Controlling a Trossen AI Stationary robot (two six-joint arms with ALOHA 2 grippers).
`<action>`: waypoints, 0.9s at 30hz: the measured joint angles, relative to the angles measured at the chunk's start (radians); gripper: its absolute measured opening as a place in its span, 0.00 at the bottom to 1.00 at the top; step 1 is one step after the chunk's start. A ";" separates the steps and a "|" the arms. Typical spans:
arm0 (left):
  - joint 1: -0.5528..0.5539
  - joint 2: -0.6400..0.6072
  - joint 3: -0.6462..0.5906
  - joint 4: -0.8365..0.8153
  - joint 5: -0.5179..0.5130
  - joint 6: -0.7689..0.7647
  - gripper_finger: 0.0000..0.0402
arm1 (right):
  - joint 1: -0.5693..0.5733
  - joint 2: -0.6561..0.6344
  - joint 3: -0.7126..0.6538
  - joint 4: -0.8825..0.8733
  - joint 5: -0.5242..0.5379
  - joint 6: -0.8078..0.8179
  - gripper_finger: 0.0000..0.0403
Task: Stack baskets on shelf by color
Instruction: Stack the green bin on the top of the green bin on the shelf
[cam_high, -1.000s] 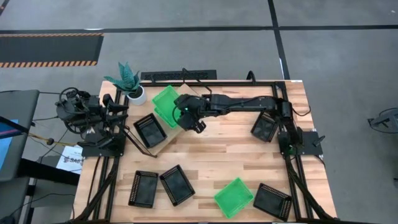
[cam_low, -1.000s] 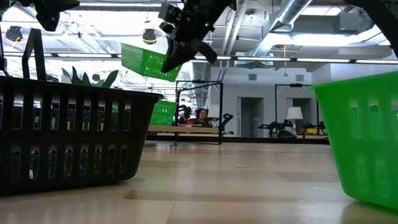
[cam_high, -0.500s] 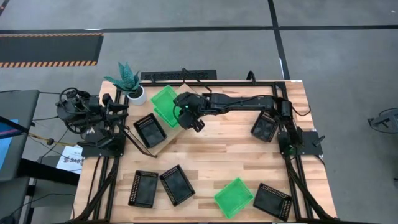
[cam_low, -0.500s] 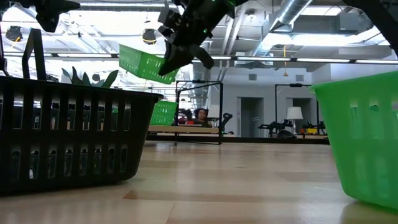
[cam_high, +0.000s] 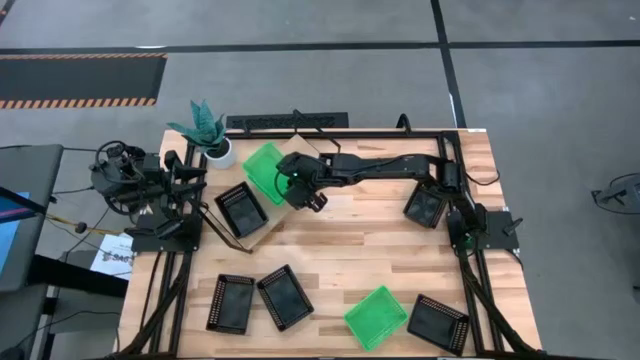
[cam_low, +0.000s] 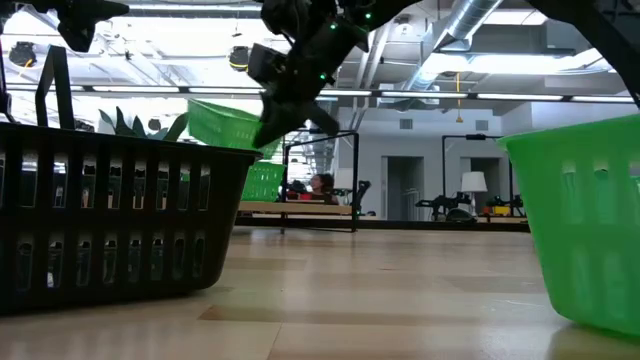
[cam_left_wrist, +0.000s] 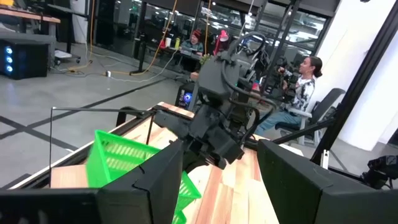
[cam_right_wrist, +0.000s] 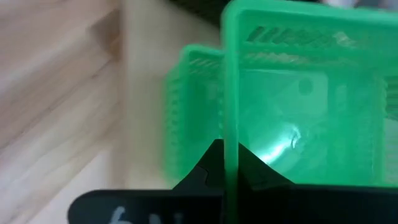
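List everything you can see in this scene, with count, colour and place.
Green baskets: 3, bright green; held basket over the shelf, shelf basket under it, table basket on the table.
Black baskets: 5, black; one on the shelf, four on the table.
Potted plant: 1, green in a white pot, beside the shelf.
People: 2, seated beyond the table.
Right gripper: shut on the held basket's rim.
Left gripper: open, at the table's left edge.

Overhead, table-level, two wrist views.
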 joint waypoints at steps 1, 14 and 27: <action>0.000 0.000 0.000 0.000 0.000 0.000 0.49 | 0.000 0.000 0.001 -0.007 0.000 -0.005 0.04; 0.000 0.000 0.000 0.000 0.000 0.000 0.49 | -0.007 -0.003 0.002 -0.013 0.000 -0.008 0.08; 0.000 0.000 0.000 0.000 0.000 0.000 0.49 | -0.007 -0.003 0.002 -0.013 0.000 -0.008 0.23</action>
